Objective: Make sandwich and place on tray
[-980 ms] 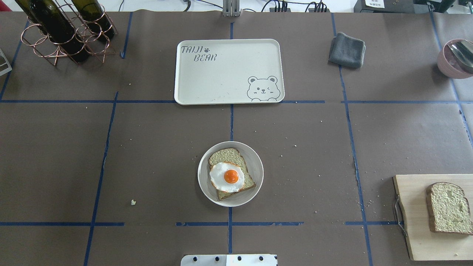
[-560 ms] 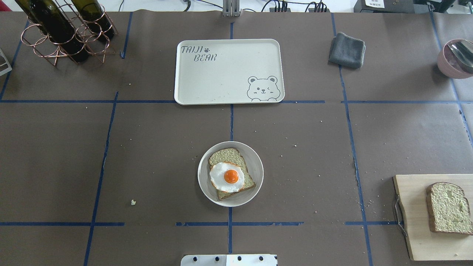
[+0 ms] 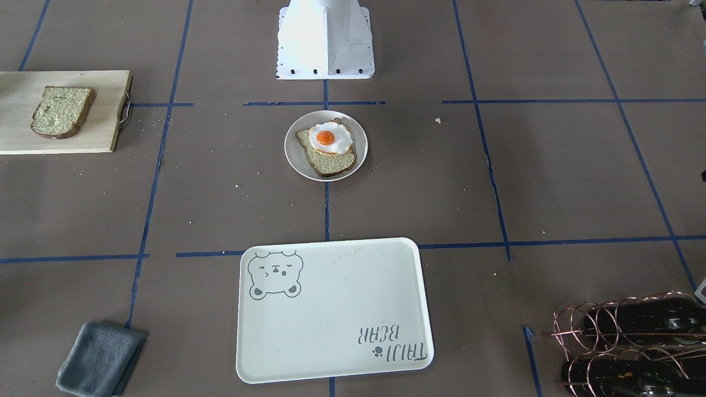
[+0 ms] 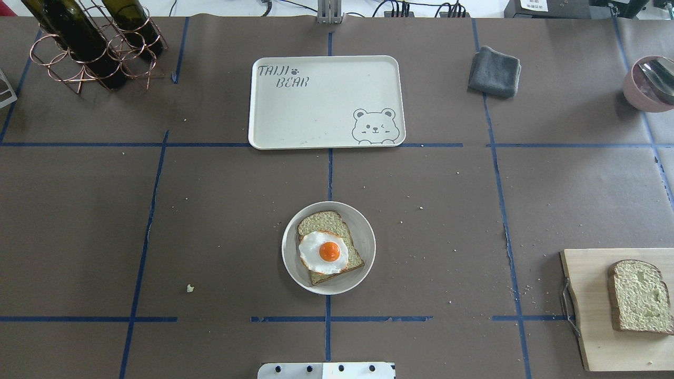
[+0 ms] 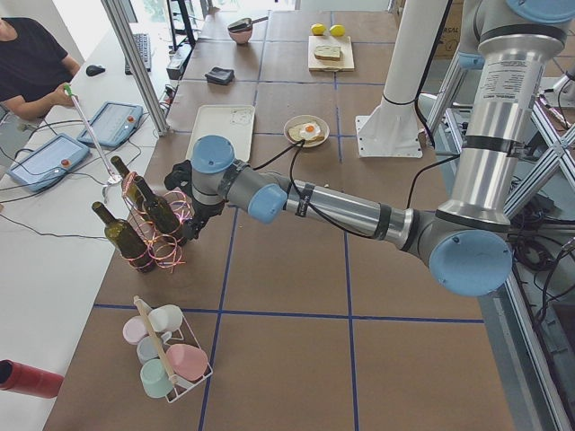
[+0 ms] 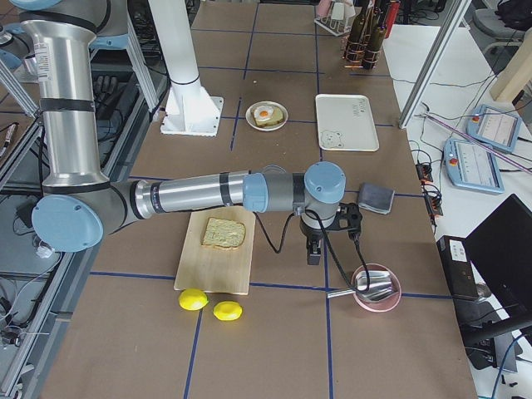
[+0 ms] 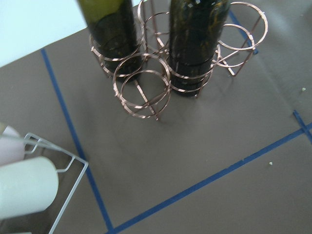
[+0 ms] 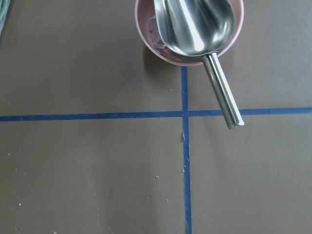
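Note:
A small round plate (image 4: 364, 231) sits at the table's middle and holds one bread slice (image 4: 321, 220) with a fried egg (image 4: 323, 252) on top, uncovered. A second bread slice (image 4: 640, 296) lies on the wooden cutting board (image 4: 590, 316) at the right. The cream bear tray (image 4: 326, 102) lies beyond the plate with nothing on it. My left gripper (image 5: 196, 215) hangs by the wine rack, far from the plate. My right gripper (image 6: 312, 249) hangs between the board and the pink bowl. Both are open.
A copper wine rack with bottles (image 4: 89, 42) stands at the far left. A grey cloth (image 4: 494, 71) and a pink bowl with a metal scoop (image 4: 650, 84) are at the far right. Two lemons (image 6: 193, 299) lie beside the board. A cup rack (image 5: 166, 359) stands at the left end.

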